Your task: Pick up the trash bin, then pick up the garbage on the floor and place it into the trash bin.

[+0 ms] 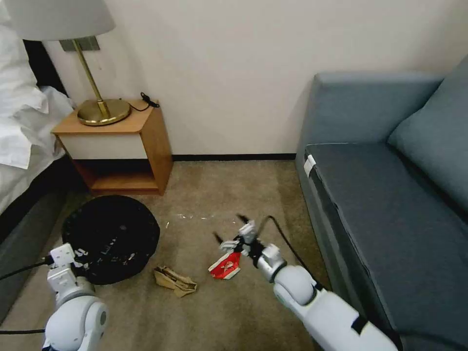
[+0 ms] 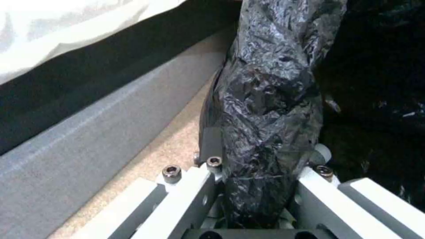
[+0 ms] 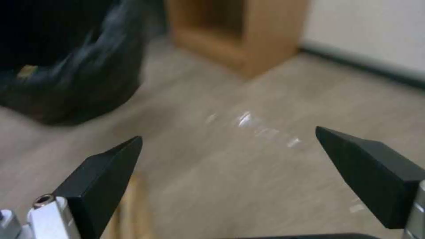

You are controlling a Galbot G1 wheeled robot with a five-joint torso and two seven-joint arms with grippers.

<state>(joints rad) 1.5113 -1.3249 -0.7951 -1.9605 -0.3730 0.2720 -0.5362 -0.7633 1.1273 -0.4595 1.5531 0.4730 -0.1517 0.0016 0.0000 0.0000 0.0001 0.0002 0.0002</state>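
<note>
Fingers [image 2: 212,146] of the left gripper [image 2: 261,199] clamp the bin [image 1: 111,238] rim at near left, while the right gripper [image 1: 229,228] hangs wide open, empty, above the red packet [image 1: 225,266].

Low round trash bin with black plastic liner [image 1: 111,236]: white wall hidden under the bag in head view; near rim covered by the left hand [image 1: 73,265]. In left wrist view the liner fold [image 2: 270,109] hides the fingertips and bin interior is too dark to read. Red-and-white packet [image 1: 225,267]: top edge partly behind the right hand [image 1: 229,229]. Right wrist view: bin [image 3: 75,66] blurred, cut by frame edge. Brass lamp's white shade [image 1: 58,17] cropped.
</note>
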